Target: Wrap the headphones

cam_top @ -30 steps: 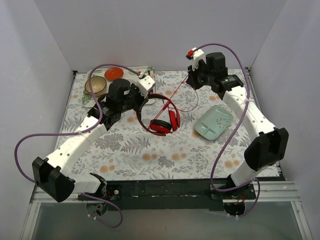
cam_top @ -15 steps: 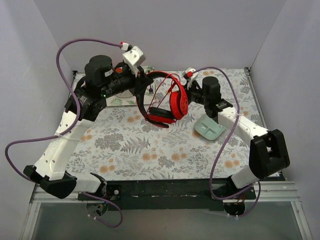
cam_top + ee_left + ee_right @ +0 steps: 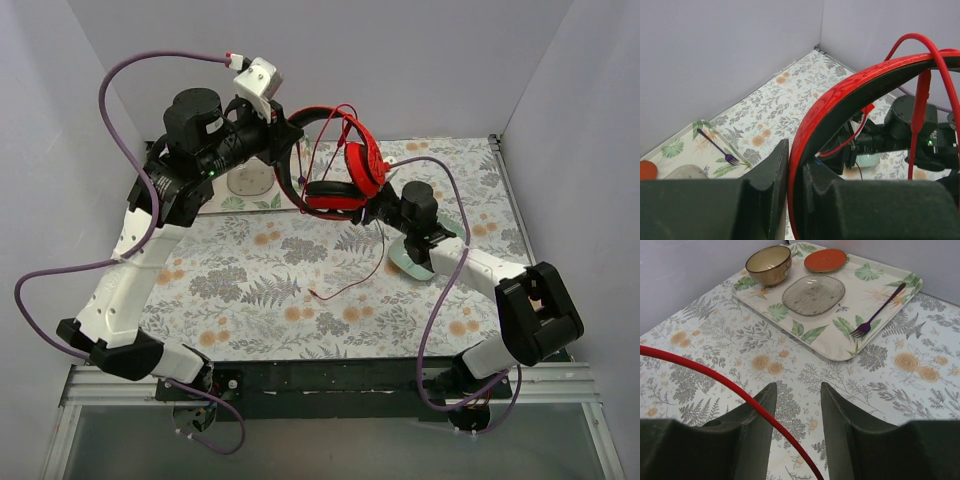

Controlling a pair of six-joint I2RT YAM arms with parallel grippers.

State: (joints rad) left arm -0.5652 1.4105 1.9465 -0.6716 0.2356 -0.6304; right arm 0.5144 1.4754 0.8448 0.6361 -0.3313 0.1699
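Observation:
The red headphones [image 3: 345, 172] hang in the air above the far middle of the table. My left gripper [image 3: 288, 150] is shut on their red and black headband [image 3: 850, 95], which passes between its jaws [image 3: 795, 162]. The thin red cable [image 3: 378, 262] is draped over the headband [image 3: 920, 100], and its free end trails down onto the cloth [image 3: 313, 293]. My right gripper [image 3: 372, 213] is just below the ear cups, open and empty. In the right wrist view the cable [image 3: 715, 377] crosses in front of the left finger of the right gripper [image 3: 797, 395].
A leaf-print tray [image 3: 890, 302] at the far left holds a tan bowl [image 3: 768, 262], a small red-orange bowl [image 3: 825, 260], a clear plate [image 3: 813, 294] and a purple fork [image 3: 875, 317]. A mint green plate [image 3: 410, 265] lies under my right forearm. White walls enclose the table.
My left arm has lifted the headphones higher and farther back. The cable now hangs to the table. My right gripper has moved lower and left, under the ear cups.

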